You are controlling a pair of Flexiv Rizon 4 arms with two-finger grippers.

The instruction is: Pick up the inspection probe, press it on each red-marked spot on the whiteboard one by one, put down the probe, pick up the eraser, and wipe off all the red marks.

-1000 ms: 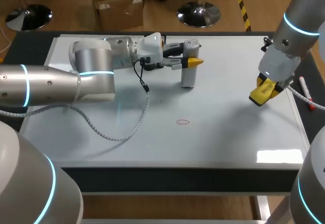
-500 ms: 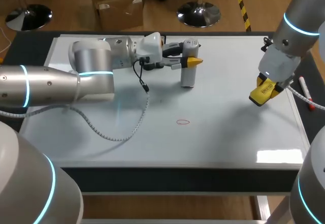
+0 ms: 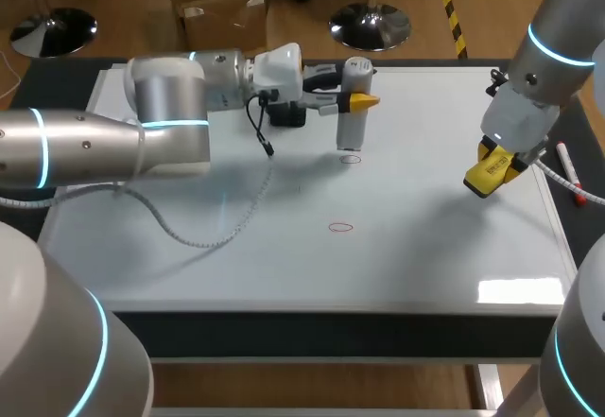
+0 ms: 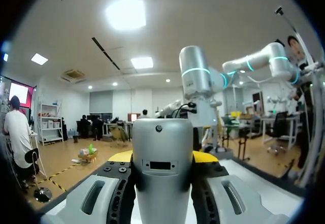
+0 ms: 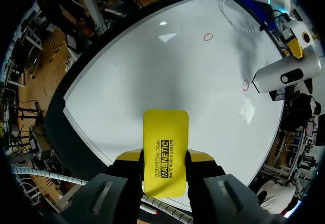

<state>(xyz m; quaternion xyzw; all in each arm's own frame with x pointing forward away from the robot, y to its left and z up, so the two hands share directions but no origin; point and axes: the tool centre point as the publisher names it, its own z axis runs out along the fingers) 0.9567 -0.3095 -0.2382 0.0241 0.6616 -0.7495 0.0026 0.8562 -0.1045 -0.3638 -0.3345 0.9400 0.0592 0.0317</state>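
Observation:
The inspection probe (image 3: pixel 352 119), a grey-white cylinder, hangs upright just above the whiteboard (image 3: pixel 189 247), with my left gripper (image 3: pixel 359 102) shut on its upper part. In the left wrist view the probe (image 4: pixel 162 173) fills the gap between the yellow-tipped fingers (image 4: pixel 206 157). Right under its tip lies a red ring (image 3: pixel 351 159); a second red ring (image 3: pixel 340 228) is nearer the front. My right gripper (image 3: pixel 492 169) hovers over the board's right side, shut on the yellow eraser (image 5: pixel 165 132). Ahead of it the right wrist view shows both rings (image 5: pixel 207 37) (image 5: pixel 246 85) and the probe (image 5: pixel 282 75).
A small black block (image 3: pixel 286 114) sits on the board beside my left wrist. A marker (image 3: pixel 567 164) lies off the board's right edge. My left arm's cable (image 3: pixel 222 228) trails over the board's left half.
My left arm has raised the probe off the board, uncovering a red ring beneath it. The right arm and eraser have not moved.

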